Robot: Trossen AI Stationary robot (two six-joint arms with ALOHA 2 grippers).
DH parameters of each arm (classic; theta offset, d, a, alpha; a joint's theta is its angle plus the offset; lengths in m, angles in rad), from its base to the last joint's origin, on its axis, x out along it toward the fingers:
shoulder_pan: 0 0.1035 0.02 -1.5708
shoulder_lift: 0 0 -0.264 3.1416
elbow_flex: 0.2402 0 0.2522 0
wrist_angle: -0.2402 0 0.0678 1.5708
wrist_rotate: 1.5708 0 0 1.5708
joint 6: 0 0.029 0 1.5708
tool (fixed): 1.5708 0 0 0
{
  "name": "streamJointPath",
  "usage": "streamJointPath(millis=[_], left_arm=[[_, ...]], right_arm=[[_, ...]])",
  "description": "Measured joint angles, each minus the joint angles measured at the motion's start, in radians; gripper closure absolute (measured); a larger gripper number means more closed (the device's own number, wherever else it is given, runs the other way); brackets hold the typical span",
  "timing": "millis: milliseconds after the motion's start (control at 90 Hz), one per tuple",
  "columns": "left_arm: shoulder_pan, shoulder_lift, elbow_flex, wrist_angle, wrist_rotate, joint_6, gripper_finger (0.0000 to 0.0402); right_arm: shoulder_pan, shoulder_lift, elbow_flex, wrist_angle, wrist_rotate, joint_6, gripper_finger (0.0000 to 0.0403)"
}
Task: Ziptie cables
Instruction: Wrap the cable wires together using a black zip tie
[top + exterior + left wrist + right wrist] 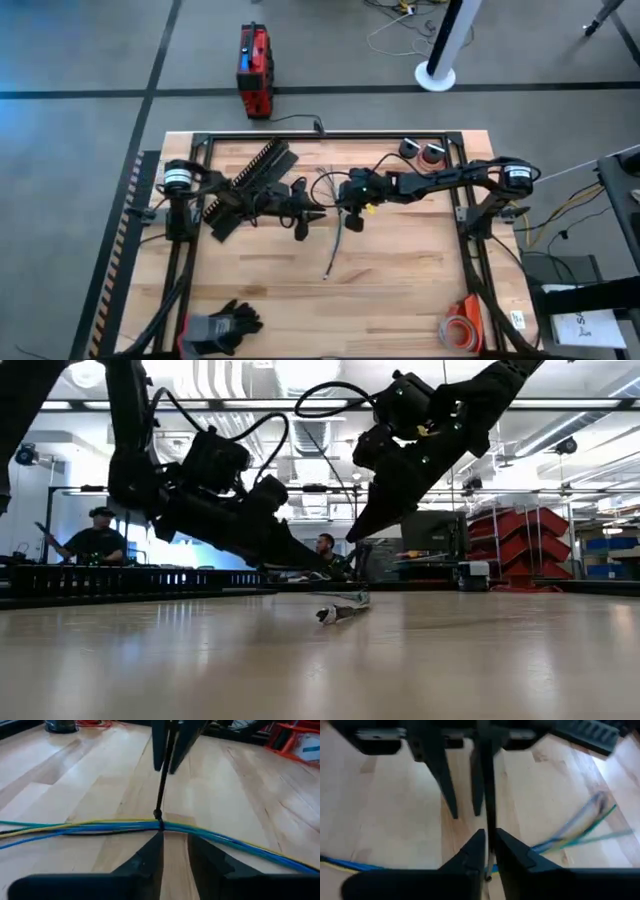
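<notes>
cables (100, 826): thin blue, yellow and green wires lying flat on the table, centre of the high view, cinched at 1 point by a black zip tie (161, 790).
right gripper (488, 842): clenched on the tie's thin stiff tail, judged to be pulling it tight; sits right of centre in the high view.
left gripper (175, 842): released, fingers slightly apart just beside the knot, probably bracing the bundle.
table (400, 280): pale wood planks, smooth.
slotted strip (250, 172): black, comb-toothed, upper left.

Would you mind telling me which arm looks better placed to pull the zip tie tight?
Probably the right: its gripper is closed on the thin black zip tie above the cables, while the left gripper sits open beside them.
</notes>
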Motion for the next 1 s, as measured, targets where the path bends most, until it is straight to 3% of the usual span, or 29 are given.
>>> streamJointPath(millis=[200,389,1000], left_arm=[[0.000,0.018,-0.001,-0.003,-0.001,0.000,0.0311],[0.000,0.018,-0.001,0.000,-0.002,0.001,0.0313],[0.000,0.018,-0.002,-0.004,-0.007,0.006,0.0318]], right_arm=[[0.000,0.018,-0.001,-0.024,-0.058,-0.091,0.0291],[-0.016,0.042,-0.002,-0.020,-0.058,-0.153,0.0271],[-0.042,0.112,-0.003,-0.040,-0.059,-0.218,0.0328]])
